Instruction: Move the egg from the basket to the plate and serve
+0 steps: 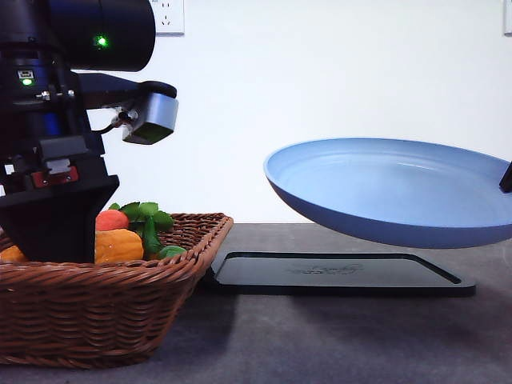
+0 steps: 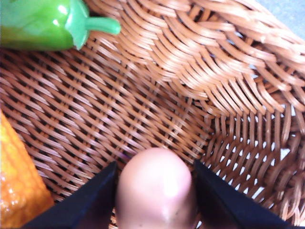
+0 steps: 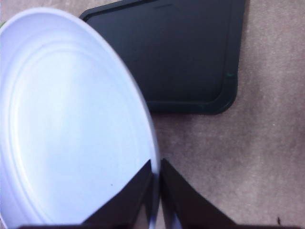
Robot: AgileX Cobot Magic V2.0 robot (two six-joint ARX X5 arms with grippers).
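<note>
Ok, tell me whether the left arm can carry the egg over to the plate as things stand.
Probably yes. The left gripper is shut on the egg inside the basket, and the right gripper holds the plate in the air above the black tray, beside the basket, nothing between.

Pinkish-tan egg (image 2: 155, 191), brown woven basket (image 1: 104, 308); light-blue plate (image 1: 392, 188), black tray (image 1: 336, 276)

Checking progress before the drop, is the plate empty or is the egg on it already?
Empty. The plate shows a bare blue surface; the egg sits between the left tool's fingers, over the basket.
</note>
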